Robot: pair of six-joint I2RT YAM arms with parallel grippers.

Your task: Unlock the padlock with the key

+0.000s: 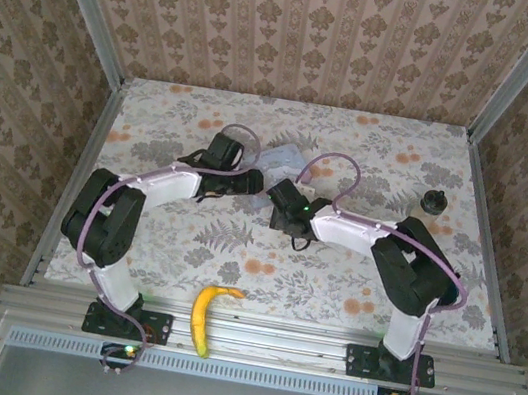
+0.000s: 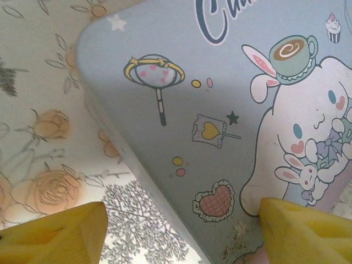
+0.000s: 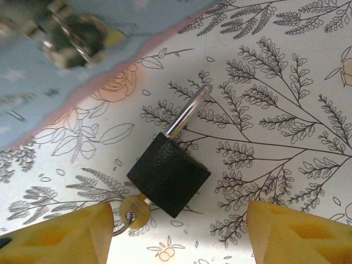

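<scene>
The small black, square-bodied metal padlock [image 3: 168, 175] lies flat on the floral-patterned counter [image 3: 286, 110], seen from the right wrist. Its body has a matte, slightly grainy face, and a bright silver shackle [image 3: 187, 113] rises from one corner. Only one leg of that shackle is seen to enter the body; the curled far end appears to stand free. A tiny brass-coloured key [image 3: 135, 209] sits against the opposite edge of the body, with a thin wire ring [image 3: 122, 225] hanging from it. The right hand [image 3: 177, 228] hovers over the lock with its yellow fingers [image 3: 55, 236] set wide. The lock and key lie between the fingers and neither finger touches them. Just beyond the lock, near but apart from it, lies the pale blue cartoon tin [image 3: 33, 82]; its pink-edged rim and shiny metal clasp [image 3: 71, 33] are blurred. The left hand [image 2: 184, 234] is also spread wide. It hangs above that same tin [image 2: 220, 110] (rabbit, teacup and heart drawings on the lid), one finger over the lid and the other over the counter past the tin's edge, gripping nothing. From above, a yellow banana [image 1: 207, 315] lies at the near edge, well away. A dark round knobbed jar [image 1: 435, 201] stands far to the right. The padlock's long axis runs diagonally in the right wrist view. The key end is at lower left and the shackle points to upper right, away from the fingers.
</scene>
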